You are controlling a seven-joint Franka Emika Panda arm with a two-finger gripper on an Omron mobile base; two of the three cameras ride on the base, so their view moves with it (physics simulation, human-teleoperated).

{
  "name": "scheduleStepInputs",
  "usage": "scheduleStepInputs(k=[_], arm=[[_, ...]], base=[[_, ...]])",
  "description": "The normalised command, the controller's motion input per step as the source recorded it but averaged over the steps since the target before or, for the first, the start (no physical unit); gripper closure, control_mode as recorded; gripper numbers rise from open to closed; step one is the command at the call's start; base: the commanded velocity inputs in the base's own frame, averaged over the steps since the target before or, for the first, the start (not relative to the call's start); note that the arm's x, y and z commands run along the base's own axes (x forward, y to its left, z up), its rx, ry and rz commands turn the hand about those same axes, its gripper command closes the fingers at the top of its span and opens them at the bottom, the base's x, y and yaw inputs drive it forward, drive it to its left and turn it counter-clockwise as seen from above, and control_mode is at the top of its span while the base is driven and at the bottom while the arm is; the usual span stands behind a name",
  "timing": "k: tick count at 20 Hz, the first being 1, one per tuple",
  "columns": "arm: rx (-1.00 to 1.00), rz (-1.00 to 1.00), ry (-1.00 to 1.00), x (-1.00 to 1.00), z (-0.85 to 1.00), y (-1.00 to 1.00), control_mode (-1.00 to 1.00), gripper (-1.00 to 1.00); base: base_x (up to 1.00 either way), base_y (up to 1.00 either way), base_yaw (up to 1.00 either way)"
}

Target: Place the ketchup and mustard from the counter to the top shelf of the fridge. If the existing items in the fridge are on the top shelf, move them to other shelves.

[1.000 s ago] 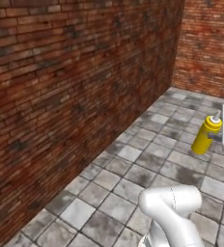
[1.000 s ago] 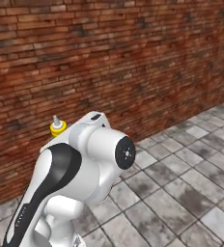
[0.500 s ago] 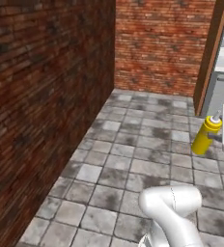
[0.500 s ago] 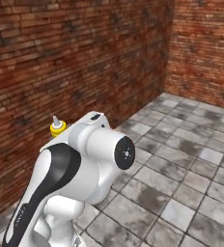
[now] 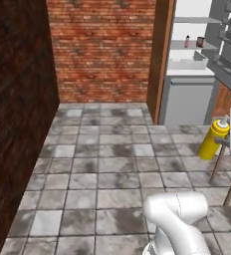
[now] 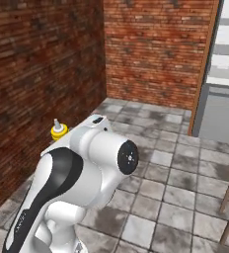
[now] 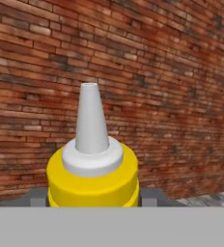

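While the gripper [image 7: 92, 197] clamps the mustard [image 7: 91, 166], the fridge [image 5: 199, 60] stands open.

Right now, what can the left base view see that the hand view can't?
Left base view: the open fridge with a small pink bottle and a reddish-brown box on one shelf, plus the tiled floor. Hand view: a close-up of the pale nozzle and the pincer shut on the bottle's sides. Both: the yellow mustard and the brick wall.
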Motion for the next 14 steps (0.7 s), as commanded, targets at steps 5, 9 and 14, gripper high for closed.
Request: scheduleStepInputs(k=[5, 9, 14], arm=[[0.0, 0.0, 0.0, 0.0, 0.0, 0.0, 1.0, 1.0], [0.0, 0.0, 0.0, 0.0, 0.0, 0.0, 1.0, 1.0], [0.0, 0.0, 0.0, 0.0, 0.0, 0.0, 1.0, 1.0]], base=[[1.0, -0.3, -0.44], [1.0, -0.33, -0.41], [1.0, -0.32, -0.36]])
